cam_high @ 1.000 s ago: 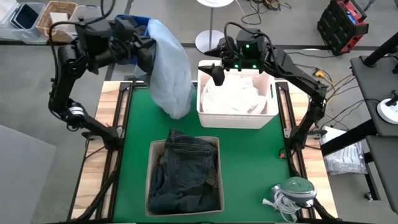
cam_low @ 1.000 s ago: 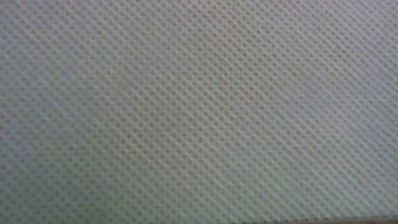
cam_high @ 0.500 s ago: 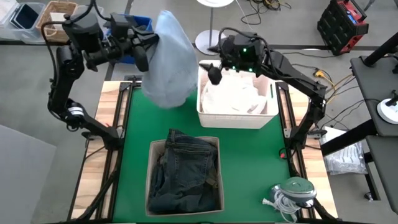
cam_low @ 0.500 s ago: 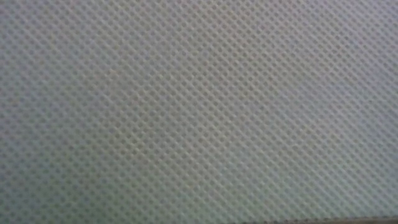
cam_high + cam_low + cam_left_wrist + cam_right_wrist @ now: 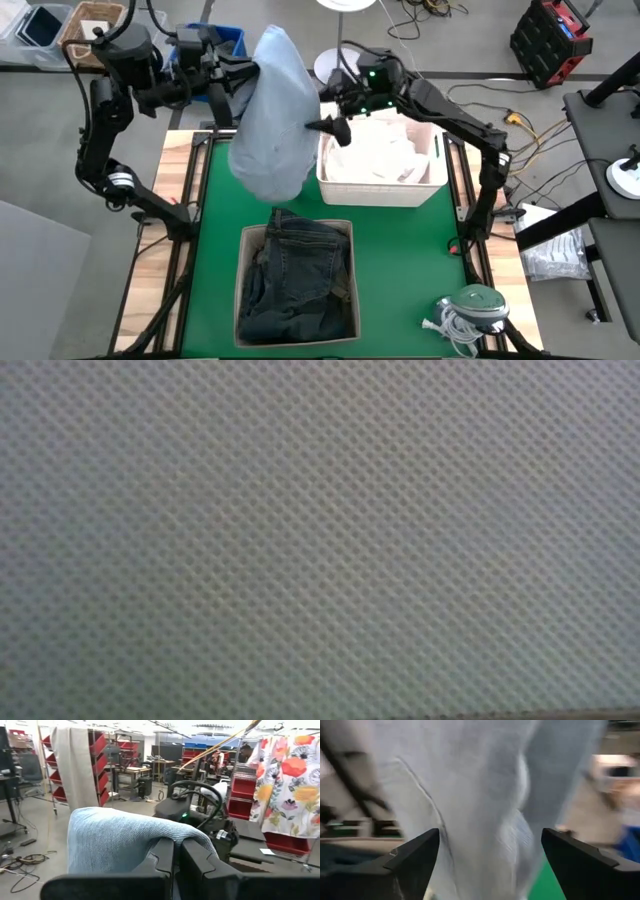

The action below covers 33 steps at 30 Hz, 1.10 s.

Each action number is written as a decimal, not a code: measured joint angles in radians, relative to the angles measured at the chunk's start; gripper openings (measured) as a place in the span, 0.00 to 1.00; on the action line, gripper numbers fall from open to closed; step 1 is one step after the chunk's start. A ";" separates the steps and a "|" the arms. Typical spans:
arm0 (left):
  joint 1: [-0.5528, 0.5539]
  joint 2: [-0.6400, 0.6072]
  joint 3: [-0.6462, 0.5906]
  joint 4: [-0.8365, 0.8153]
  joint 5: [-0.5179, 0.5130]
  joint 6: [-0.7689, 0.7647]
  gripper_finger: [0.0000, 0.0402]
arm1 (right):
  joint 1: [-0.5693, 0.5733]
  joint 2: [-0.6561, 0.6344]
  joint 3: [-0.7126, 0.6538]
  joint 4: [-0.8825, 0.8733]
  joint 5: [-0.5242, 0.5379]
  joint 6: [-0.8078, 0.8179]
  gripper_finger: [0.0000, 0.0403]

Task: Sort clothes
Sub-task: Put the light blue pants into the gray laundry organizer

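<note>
Left gripper (image 5: 250,78), upper left of high view, pinches the light blue shirt (image 5: 272,115); in its wrist view the fingers (image 5: 161,857) are pressed together on the fabric. Shirt hangs over the table's far edge, just left of the white bin (image 5: 381,188). Right gripper (image 5: 322,126), upper centre, fingers spread wide, sits beside the shirt at the bin's left rim. White pieces (image 5: 380,155) in that bin. Jeans (image 5: 298,275) in the tan bin (image 5: 243,262), lower centre. Low view fully covered by mesh fabric.
</note>
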 joint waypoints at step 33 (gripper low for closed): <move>-0.004 0.002 0.002 -0.302 -0.288 0.159 0.58 | 0.072 -0.065 0.000 0.419 -0.271 0.316 0.03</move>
